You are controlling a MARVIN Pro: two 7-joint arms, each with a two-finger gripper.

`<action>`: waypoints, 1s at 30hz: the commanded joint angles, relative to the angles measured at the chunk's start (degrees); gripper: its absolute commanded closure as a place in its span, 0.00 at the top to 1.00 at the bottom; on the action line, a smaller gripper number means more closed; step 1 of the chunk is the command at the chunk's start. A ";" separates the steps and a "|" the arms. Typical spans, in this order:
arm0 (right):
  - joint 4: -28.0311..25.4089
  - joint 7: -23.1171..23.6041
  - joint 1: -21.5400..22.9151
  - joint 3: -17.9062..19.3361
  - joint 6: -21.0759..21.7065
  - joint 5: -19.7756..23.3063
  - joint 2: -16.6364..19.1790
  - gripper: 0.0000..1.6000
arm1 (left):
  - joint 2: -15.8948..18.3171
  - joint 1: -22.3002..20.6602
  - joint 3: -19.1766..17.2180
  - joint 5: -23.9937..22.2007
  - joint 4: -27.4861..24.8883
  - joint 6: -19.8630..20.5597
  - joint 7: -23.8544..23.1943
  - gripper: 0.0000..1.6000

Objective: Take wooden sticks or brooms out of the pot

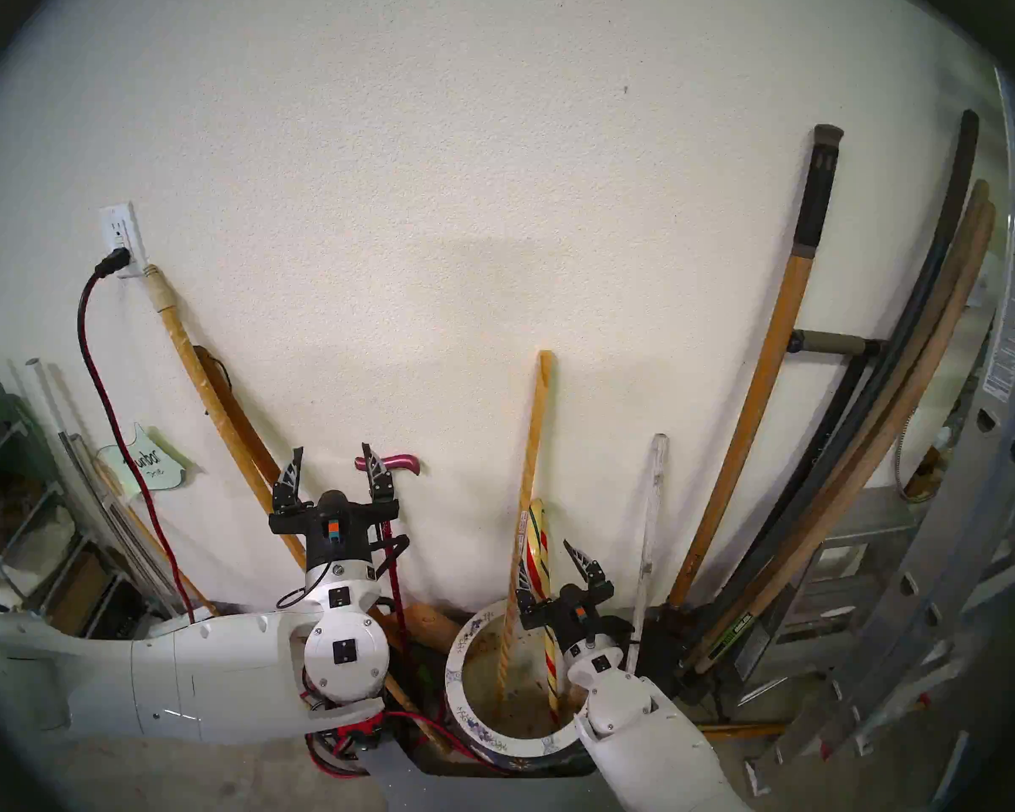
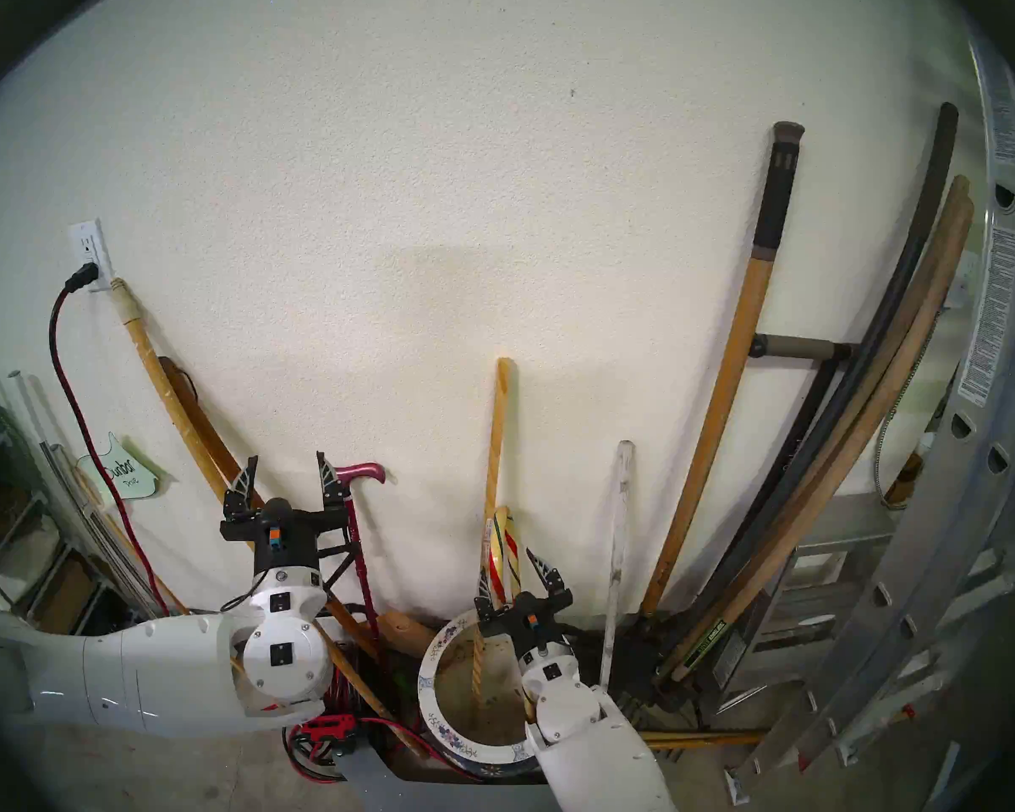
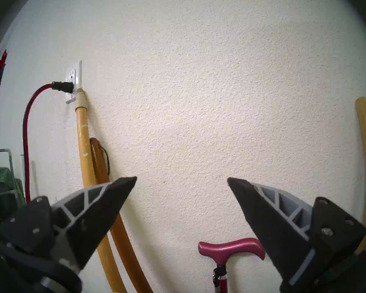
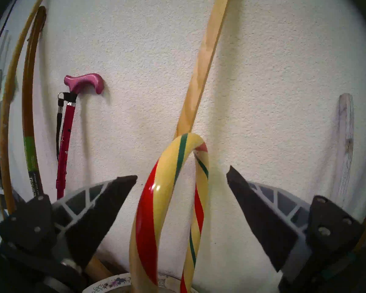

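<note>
The pot (image 1: 457, 685) stands on the floor against the wall. In it stand the striped cane (image 1: 543, 588) and the pale wooden pole (image 1: 527, 488); the grey-white slat (image 1: 650, 521) leans just right of the pot. The right gripper (image 4: 182, 177) has its fingers spread wide around the cane's hook, not touching. The left gripper (image 1: 333, 462), left of the pot, is spread and empty.

One pot (image 1: 457, 664) under the right gripper (image 1: 551, 565). Two sticks in it: one pale wooden pole (image 1: 533, 441), one red-green striped cane (image 4: 150, 212) between that gripper's open jaws. One grey-white slat (image 1: 651, 512) to its right, outside the pot. One magenta cane (image 3: 230, 249) below the left gripper (image 3: 181, 180). Two orange-brown handles (image 3: 84, 151) left of it. One wall outlet (image 1: 119, 239), one red-black cord (image 1: 98, 377).
</note>
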 commanded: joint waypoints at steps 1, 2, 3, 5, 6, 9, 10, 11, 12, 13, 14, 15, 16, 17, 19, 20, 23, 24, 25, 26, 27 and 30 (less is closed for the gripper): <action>1.80 -1.22 1.87 -0.98 -0.74 -0.26 -0.67 1.00 | -0.09 -0.09 -0.12 0.13 0.04 -0.01 -0.04 1.00; 2.09 -1.41 2.05 -1.10 -0.76 -0.31 -0.72 1.00 | -0.09 -0.09 -0.12 0.13 0.04 -0.01 -0.04 1.00; 2.28 -1.61 2.20 -1.32 -0.74 -0.27 -0.71 1.00 | -0.09 -0.09 -0.12 0.13 0.04 -0.01 -0.04 1.00; 3.01 -2.40 2.74 -2.05 -0.62 -0.35 -0.75 1.00 | -0.09 -0.09 -0.12 0.13 0.04 -0.01 -0.04 1.00; 3.01 -2.40 2.74 -2.05 -0.62 -0.35 -0.75 1.00 | -0.09 -0.09 -0.12 0.13 0.04 -0.01 -0.04 1.00; 3.60 -3.48 3.16 -2.67 -0.43 -0.66 -0.83 1.00 | -0.09 -0.09 -0.12 0.13 0.04 -0.01 -0.04 1.00; 4.24 -4.13 3.61 -3.05 -0.43 -0.73 -0.91 1.00 | -0.09 -0.09 -0.12 0.13 0.04 -0.01 -0.04 1.00; 4.71 -4.70 3.91 -3.25 -0.39 -0.87 -1.01 1.00 | -0.09 -0.09 -0.12 0.13 0.04 -0.01 -0.04 1.00; 4.71 -4.70 3.91 -3.25 -0.39 -0.87 -1.01 1.00 | -0.09 -0.09 -0.12 0.13 0.04 -0.01 -0.04 1.00; 5.12 -5.21 4.21 -3.58 -0.36 -0.85 -1.01 1.00 | -0.09 -0.09 -0.12 0.12 0.04 -0.01 -0.04 1.00; 5.43 -5.62 4.44 -3.77 -0.32 -0.88 -1.06 1.00 | -0.09 -0.09 -0.11 0.12 0.04 -0.01 -0.04 1.00; 5.86 -6.06 4.76 -3.93 -0.28 -0.91 -1.17 1.00 | -0.09 -0.09 -0.11 0.12 0.04 -0.01 -0.04 1.00; 6.66 -7.47 5.39 -4.51 -0.06 -1.00 -1.30 1.00 | -0.09 -0.09 -0.11 0.12 0.04 -0.01 -0.04 1.00; 6.66 -7.47 5.39 -4.51 -0.06 -1.00 -1.30 1.00 | -0.09 -0.09 -0.11 0.12 0.04 -0.01 -0.04 1.00; 7.21 -8.24 5.87 -4.73 0.03 -1.07 -1.45 1.00 | -0.09 -0.09 -0.11 0.12 0.04 -0.01 -0.04 1.00; 7.72 -8.89 6.25 -4.90 0.15 -1.16 -1.54 1.00 | -0.09 -0.09 -0.11 0.12 0.04 -0.01 -0.04 1.00; 9.09 -10.25 7.19 -5.09 0.21 -1.38 -1.87 1.00 | -0.09 -0.09 -0.11 0.12 0.04 -0.01 -0.04 1.00; 9.34 -10.33 7.40 -4.98 0.24 -1.42 -1.97 1.00 | -0.09 -0.09 -0.11 0.12 0.04 -0.01 -0.04 1.00; 9.62 -10.44 7.62 -4.87 0.27 -1.46 -2.06 1.00 | -0.09 -0.09 -0.11 0.12 0.04 -0.01 -0.04 1.00; 9.83 -10.47 7.78 -4.76 0.28 -1.50 -2.13 1.00 | -0.09 -0.09 -0.11 0.12 0.04 -0.01 -0.04 1.00; 10.12 -10.58 8.00 -4.63 0.37 -1.55 -2.24 1.00 | -0.09 -0.09 -0.11 0.12 0.04 -0.01 -0.04 1.00; 11.27 -10.78 8.71 -4.31 0.38 -1.76 -2.52 1.00 | -0.09 -0.09 -0.11 0.12 0.04 -0.01 -0.04 1.00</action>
